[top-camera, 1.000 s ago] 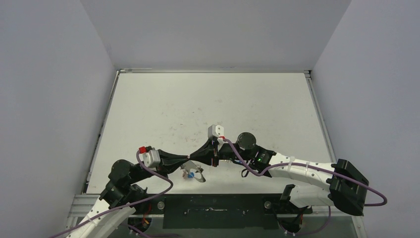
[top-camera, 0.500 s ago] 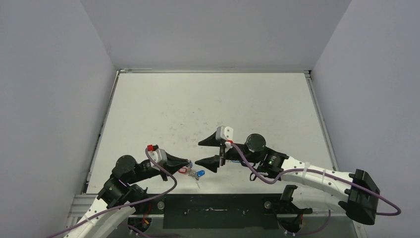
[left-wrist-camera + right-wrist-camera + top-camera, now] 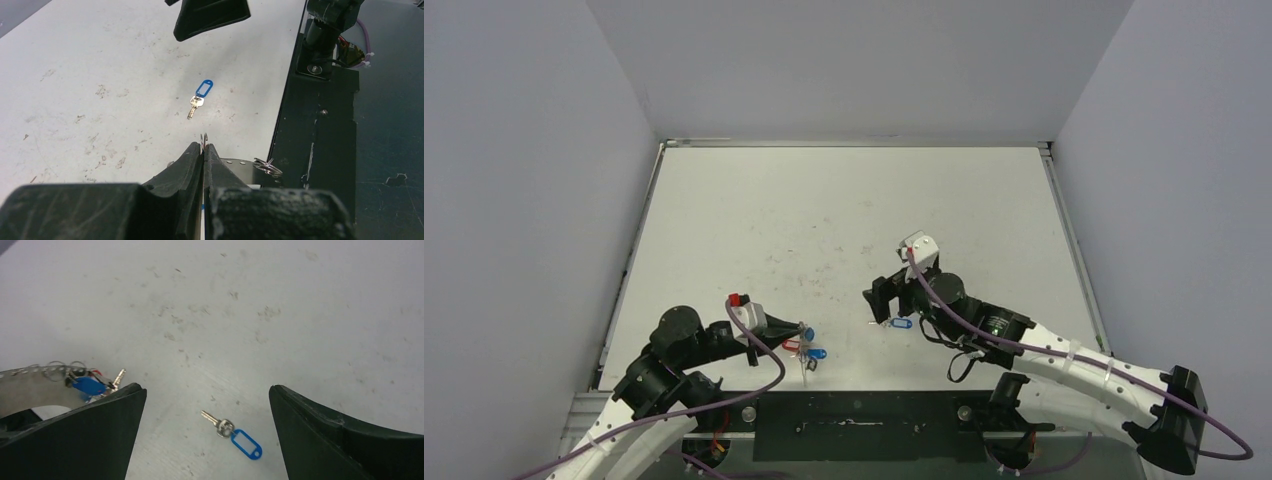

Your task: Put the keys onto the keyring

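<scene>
- the loose key lies flat on the table, between the released, wide-apart fingers of my right gripper, its blade pointing to my left gripper, its blue tag away
- left gripper is clenched on the keyring, with the other keys, just beside the table's near edge

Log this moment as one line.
left gripper: shut on keyring | right gripper: open over loose blue-tagged key | key lying on table
</scene>
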Available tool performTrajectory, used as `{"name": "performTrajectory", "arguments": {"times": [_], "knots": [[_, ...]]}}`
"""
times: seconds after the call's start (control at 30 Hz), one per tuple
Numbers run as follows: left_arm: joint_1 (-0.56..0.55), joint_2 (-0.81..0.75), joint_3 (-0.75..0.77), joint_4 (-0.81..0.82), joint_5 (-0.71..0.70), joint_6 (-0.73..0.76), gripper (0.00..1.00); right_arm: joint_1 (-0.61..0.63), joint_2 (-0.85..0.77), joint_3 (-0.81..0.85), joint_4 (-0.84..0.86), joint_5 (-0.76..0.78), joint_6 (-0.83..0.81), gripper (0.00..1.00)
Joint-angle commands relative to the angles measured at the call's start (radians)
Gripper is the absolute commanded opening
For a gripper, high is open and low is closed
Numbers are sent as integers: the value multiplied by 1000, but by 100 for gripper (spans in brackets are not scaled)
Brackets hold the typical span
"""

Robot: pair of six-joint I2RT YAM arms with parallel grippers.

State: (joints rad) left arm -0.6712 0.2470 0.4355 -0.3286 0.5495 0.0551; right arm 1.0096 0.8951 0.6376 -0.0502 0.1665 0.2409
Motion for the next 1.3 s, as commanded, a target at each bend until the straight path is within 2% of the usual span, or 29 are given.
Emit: {"name": "performTrajectory", "arguments": {"times": [0.0,0.07,0.17,0.3,0.5,0.67,1.0,1.13,1.27], "knots": [[2,18,63,7,-7,42,0,-52,46,49,-289,199,256,99],[2,18,61,5,-6,44,0,-73,80,49,-323,135,254,97],[2,14,53,8,-5,45,0,-81,128,38,-325,36,163,95],[3,11,45,18,0,44,0,-86,207,50,-325,12,83,91],[2,9,42,22,3,37,0,-94,402,137,-369,15,22,69],[1,8,38,12,-5,34,0,-95,519,173,-346,-37,-6,60],[1,10,35,8,-12,37,0,-98,579,180,-320,-98,-38,45],[1,11,35,11,-7,35,0,-100,614,183,-307,-95,-27,30],[1,9,33,14,0,32,0,-101,644,194,-306,-76,-16,26]]}}
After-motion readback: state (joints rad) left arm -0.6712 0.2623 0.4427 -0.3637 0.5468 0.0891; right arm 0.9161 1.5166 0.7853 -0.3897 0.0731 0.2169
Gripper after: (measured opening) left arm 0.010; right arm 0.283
